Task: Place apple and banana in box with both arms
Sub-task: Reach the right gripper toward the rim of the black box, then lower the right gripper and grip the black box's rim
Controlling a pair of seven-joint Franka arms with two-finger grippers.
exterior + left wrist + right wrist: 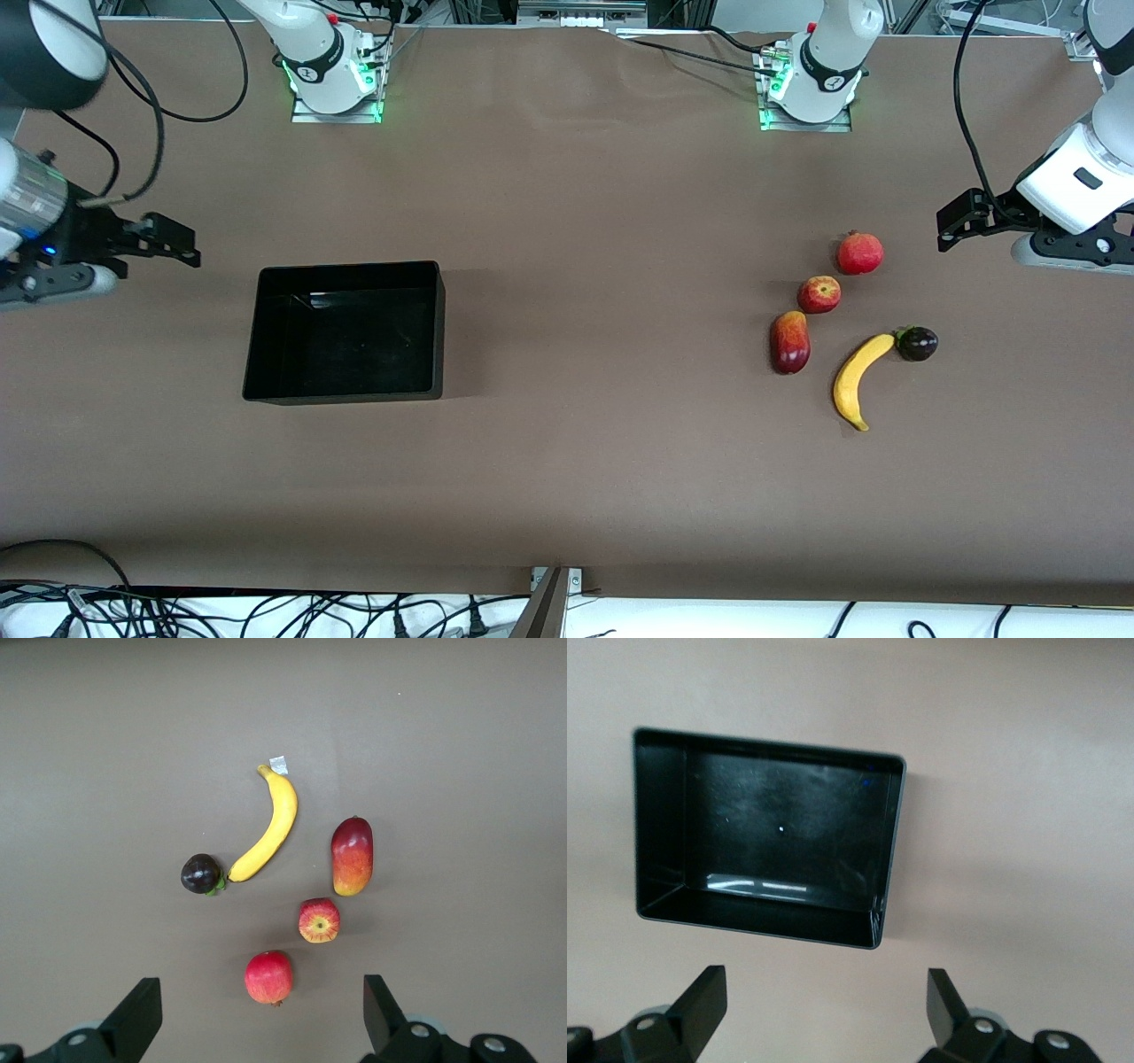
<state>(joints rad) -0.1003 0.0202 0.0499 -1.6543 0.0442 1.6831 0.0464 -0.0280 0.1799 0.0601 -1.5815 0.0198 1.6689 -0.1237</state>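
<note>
Claws (946, 226) (182, 244) hang open, left near apple (819, 294), right near box (257, 337).

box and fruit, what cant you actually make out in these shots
- Box: the inside of its wall nearest the front camera is hidden by the wall's own rim in the front view.
- Banana, apple: undersides hidden in every view.
- Left gripper and right gripper: wrist views cut off everything but the open fingers.

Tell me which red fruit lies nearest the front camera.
The mango: oblong, red-yellow, beside the banana. The apple and pomegranate lie farther from it.
</note>
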